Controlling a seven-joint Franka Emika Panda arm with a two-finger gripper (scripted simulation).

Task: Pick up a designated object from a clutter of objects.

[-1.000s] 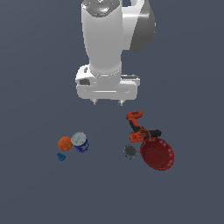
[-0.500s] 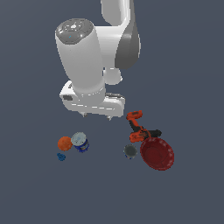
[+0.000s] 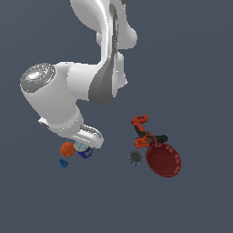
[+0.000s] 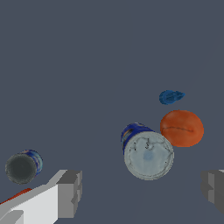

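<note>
Gripper is spread wide, holding nothing, above the blue can with silver-white top. Tiny bright blue knobbly plastic piece lies free on the grey floor, just beside the orange ball, apart from the can. In the exterior view the blue piece sits at the cluster's left edge.
</note>
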